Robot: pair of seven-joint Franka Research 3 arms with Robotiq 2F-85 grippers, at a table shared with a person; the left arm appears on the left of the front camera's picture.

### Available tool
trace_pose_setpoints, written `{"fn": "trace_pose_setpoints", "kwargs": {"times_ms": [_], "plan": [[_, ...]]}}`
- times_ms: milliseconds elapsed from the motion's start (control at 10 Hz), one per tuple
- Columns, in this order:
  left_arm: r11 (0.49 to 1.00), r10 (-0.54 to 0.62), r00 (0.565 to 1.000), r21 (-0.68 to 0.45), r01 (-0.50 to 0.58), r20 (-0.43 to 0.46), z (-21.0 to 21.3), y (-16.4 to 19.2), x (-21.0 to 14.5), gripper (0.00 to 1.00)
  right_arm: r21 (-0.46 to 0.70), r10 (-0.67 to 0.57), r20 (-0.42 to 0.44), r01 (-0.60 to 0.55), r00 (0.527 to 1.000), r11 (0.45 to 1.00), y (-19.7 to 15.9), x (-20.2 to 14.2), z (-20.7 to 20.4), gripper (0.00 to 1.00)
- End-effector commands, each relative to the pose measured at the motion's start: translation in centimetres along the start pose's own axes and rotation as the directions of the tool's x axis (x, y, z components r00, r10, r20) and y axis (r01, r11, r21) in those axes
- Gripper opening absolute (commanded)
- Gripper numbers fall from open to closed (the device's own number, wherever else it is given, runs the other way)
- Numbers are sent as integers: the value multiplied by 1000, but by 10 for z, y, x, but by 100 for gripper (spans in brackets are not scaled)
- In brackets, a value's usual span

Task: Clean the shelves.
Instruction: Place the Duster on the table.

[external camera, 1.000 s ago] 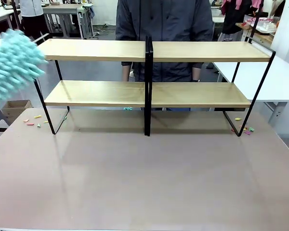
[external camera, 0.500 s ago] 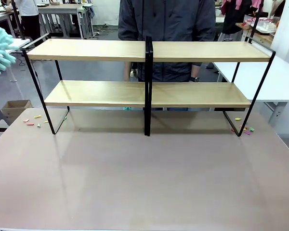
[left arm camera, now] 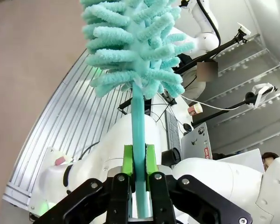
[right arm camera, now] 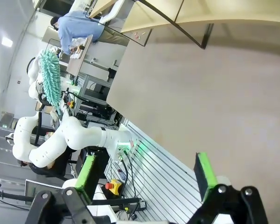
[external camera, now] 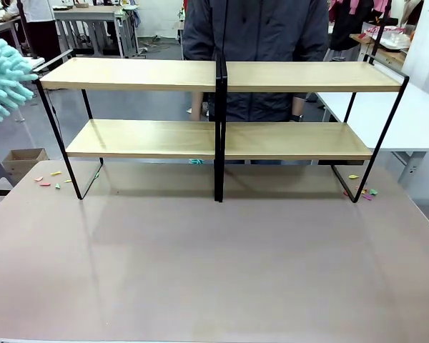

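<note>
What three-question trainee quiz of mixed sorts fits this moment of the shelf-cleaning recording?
1. True or false: the left gripper is shut on the duster.
2. Which is open? A) left gripper B) right gripper
3. Fill in: small coloured scraps lie on the tabletop near the feet of the ____.

Key: 1 true; 2 B; 3 shelves.
</note>
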State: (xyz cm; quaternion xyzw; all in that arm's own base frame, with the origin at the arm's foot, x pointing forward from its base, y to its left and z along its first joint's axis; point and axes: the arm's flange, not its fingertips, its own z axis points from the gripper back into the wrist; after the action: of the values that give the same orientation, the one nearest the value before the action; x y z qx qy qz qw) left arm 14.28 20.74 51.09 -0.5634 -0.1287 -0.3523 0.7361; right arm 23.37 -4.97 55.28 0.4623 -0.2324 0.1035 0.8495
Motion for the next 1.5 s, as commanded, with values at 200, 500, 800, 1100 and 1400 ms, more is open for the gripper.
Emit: {"fn": "trace_pose_setpoints", "kwargs": {"times_ms": [200, 500, 800, 1100, 1400], "plan": [[1000, 10, 1000, 2, -10, -1, -2, -2, -2, 12, 19, 14, 7, -14, 1000, 1000, 2, 4, 1, 100], [1000, 0, 1000, 0, 0, 0, 0, 0, 0, 12, -1, -1, -3, 1, 1000, 1000, 0, -1, 0, 100], [963, 93, 900, -191, -190, -426, -51, 98, 28, 12, 182, -239, -118, 258, 964, 949, -37, -50, -60, 100], [942, 142, 860, -199, -269, -490, -110, 171, 41, 12, 214, -314, -239, 365, 919, 906, -64, -101, -104, 100], [988, 91, 860, -62, -142, -502, -165, 215, 85, 12, 221, -297, -233, 348, 926, 911, -63, -7, -48, 100]]}}
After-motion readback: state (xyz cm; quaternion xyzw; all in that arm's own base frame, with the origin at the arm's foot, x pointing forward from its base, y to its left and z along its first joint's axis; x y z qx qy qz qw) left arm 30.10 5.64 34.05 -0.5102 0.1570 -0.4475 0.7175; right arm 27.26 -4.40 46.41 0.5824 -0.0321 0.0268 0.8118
